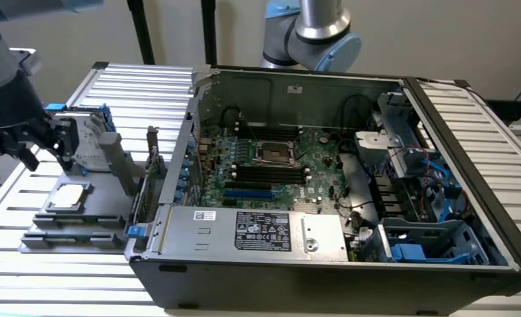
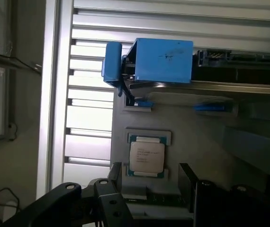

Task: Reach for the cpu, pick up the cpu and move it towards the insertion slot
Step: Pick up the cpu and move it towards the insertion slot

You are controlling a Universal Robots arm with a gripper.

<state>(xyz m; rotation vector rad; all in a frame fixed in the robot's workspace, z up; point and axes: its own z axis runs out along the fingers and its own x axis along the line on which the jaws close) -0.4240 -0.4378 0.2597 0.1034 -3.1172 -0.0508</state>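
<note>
Slatted aluminium worktop (image 1: pixel 128 82) carries an open grey computer case (image 1: pixel 331 277) in the middle of the exterior view and a grey fixture tray (image 1: pixel 31 231) at the exterior view's lower left. Your target, the small flat square cpu with a silver-white lid and pale edges (image 2: pixel 147 158), lies flat in a recess of that tray. It is well apart from the insertion slot, the square shiny-framed socket with a dark centre (image 1: pixel 273 155), which sits inside the case. The black two-fingered tool (image 1: pixel 47 157) hangs above the tray, up and to the exterior view's left of the chip and not touching it. Its jaws are spread and empty, and in the wrist view they stand wider apart than the chip.

You are, I judge, in the reach. To do it well, centre the tool over the chip, square the jaws to two opposite edges, and descend straight so the fingers clear the recess rim. A thin flat chip will likely tip if caught off-centre. Mind the large silver hard drive with blue brackets (image 1: pixel 88 129) just beside the tool.

You have one cpu, one insertion slot, one tool, one tray, one case and one hard drive. Long black memory slots flank the socket, but I cannot count them.
</note>
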